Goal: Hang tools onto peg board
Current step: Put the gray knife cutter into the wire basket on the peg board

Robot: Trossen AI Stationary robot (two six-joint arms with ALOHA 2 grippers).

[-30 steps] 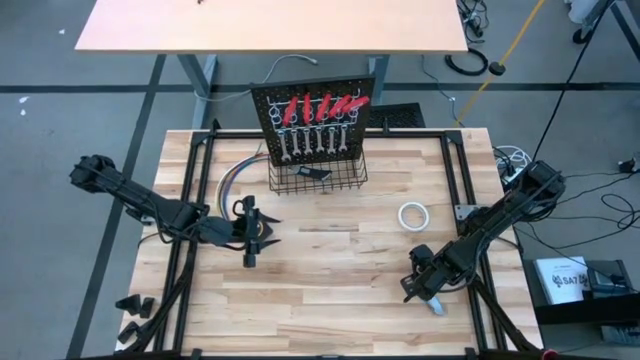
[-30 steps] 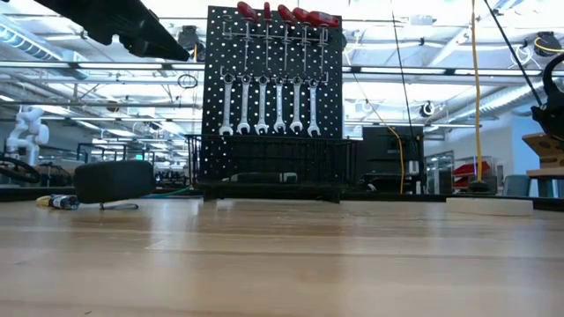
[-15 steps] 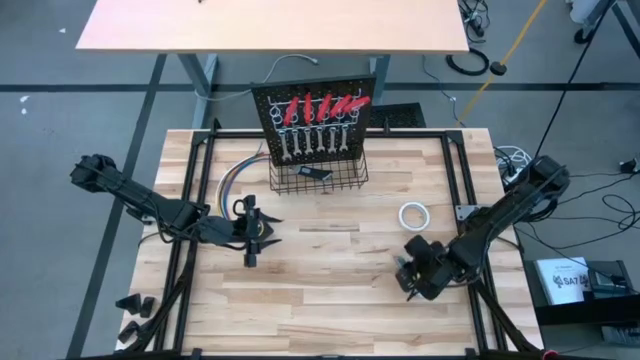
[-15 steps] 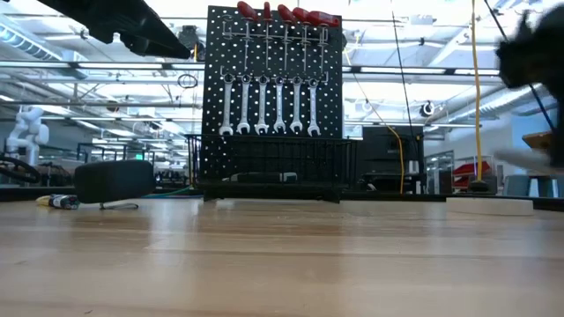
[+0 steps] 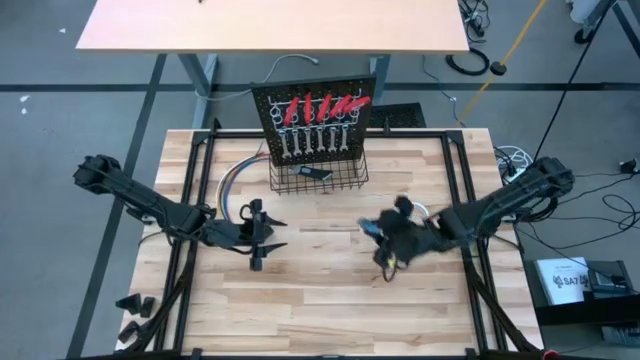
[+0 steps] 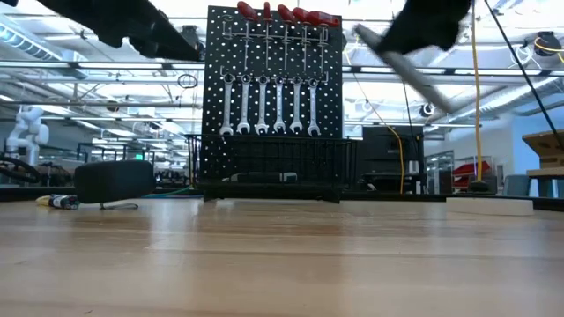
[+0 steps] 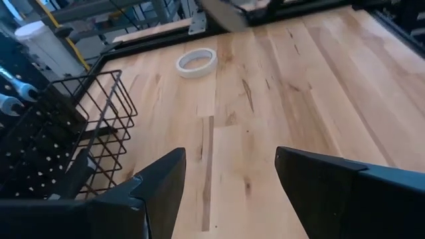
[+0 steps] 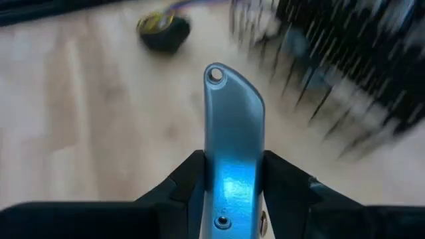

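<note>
We saw the right gripper (image 5: 392, 238) above the middle of the table (image 5: 330, 300), a little right of centre and near the tape roll (image 5: 418, 213). In the right wrist view its fingers (image 8: 187, 180) were clenched on a grey bar (image 8: 232, 143), which stuck out forward between them and had a small hole at its rounded end. In the low view the bar (image 6: 410, 69) was high above the table and tilted.

The left gripper (image 5: 262, 236) hung over the left half of the table with its fingers (image 7: 159, 189) apart and nothing between them.

The peg board (image 5: 318, 128) stood upright at the far edge. Red-handled tools (image 5: 322, 105) sat along its top, and silver wrenches (image 6: 269, 104) hung in a row under them. The black wire basket (image 5: 318, 178) stood at its base with a dark tool inside. A bundle of coloured wires (image 5: 232, 180) lay to the left of the basket.
</note>
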